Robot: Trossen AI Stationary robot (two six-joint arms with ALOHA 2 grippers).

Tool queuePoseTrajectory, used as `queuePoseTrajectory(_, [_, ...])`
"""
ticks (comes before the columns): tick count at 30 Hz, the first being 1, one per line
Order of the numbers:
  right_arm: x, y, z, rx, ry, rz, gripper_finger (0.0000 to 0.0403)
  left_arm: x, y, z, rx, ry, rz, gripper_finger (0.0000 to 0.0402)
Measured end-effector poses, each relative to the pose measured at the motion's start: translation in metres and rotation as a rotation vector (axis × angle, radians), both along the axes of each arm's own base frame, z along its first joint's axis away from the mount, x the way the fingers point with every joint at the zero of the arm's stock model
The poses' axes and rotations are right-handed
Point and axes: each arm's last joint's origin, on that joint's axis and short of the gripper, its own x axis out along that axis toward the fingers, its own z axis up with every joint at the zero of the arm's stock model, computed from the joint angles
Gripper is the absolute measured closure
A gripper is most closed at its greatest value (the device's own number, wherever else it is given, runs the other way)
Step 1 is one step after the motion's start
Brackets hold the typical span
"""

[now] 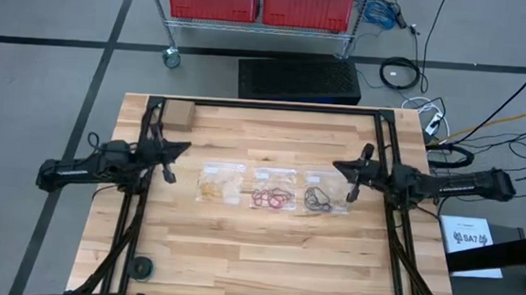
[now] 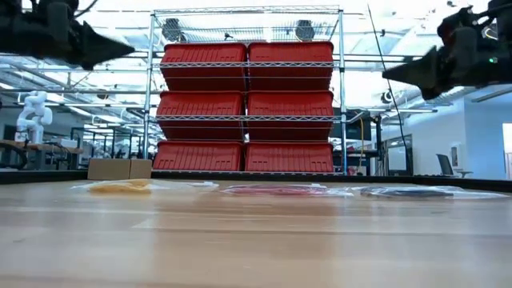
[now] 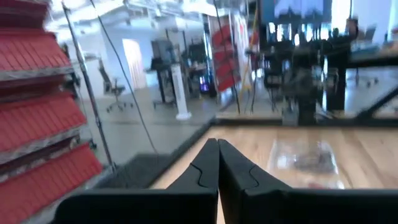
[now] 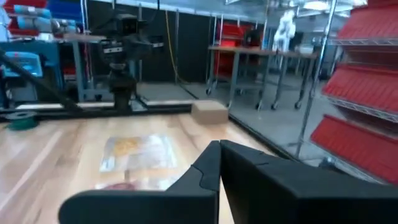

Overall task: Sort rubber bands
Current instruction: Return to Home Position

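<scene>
Bands: sorted by colour into 3 clear bags [image 1: 263, 175], in a row at counter centre. Yellow bands [image 1: 213, 189] left, red bands [image 1: 272, 199] mid, dark bands [image 1: 317, 202] right. None seen loose.
L arm [image 1: 97, 163]: over counter's left side, raised. Jaws closed on nothing, tips toward the row, well apart from it.
R arm [image 1: 444, 184]: mirrors it on the right side. Jaws closed, empty.
Step (est.): pull back to home. Sort looks done.
Risk: bags look light and slick, so a low swing could brush the row and skew it. Seals not legible; a half-shut one would spill if nudged.
Surface: pale wood counter [image 1: 265, 257] w/ black frame. Box [image 1: 178, 115] at far-left corner, tape roll [image 1: 141, 267] at near-left.
Room: grey floor, wire rack w/ red bins [image 1: 258, 3], cables [image 1: 400, 74] beyond far-right corner.
</scene>
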Motion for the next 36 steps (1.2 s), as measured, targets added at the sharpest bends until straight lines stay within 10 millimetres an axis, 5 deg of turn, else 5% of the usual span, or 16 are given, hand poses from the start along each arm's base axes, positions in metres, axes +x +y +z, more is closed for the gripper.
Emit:
queuePoseTrajectory(13, [-0.011, 0.0, -0.013, 0.086, 0.112, 0.029, 0.0403, 0.011, 0.001, -0.037, -0.055, 0.054, -0.007, 0.0401])
queuePoseTrajectory(19, [-0.012, 0.005, -0.006, 0.04, 0.064, 0.115, 0.0403, 0.005, 0.001, -0.027, -0.068, 0.13, 0.04, 0.0401])
queuePoseTrajectory(36, [-0.015, -0.001, -0.018, 0.026, 0.181, -0.051, 0.0403, 0.012, 0.002, -0.04, -0.021, 0.038, 0.052, 0.0401])
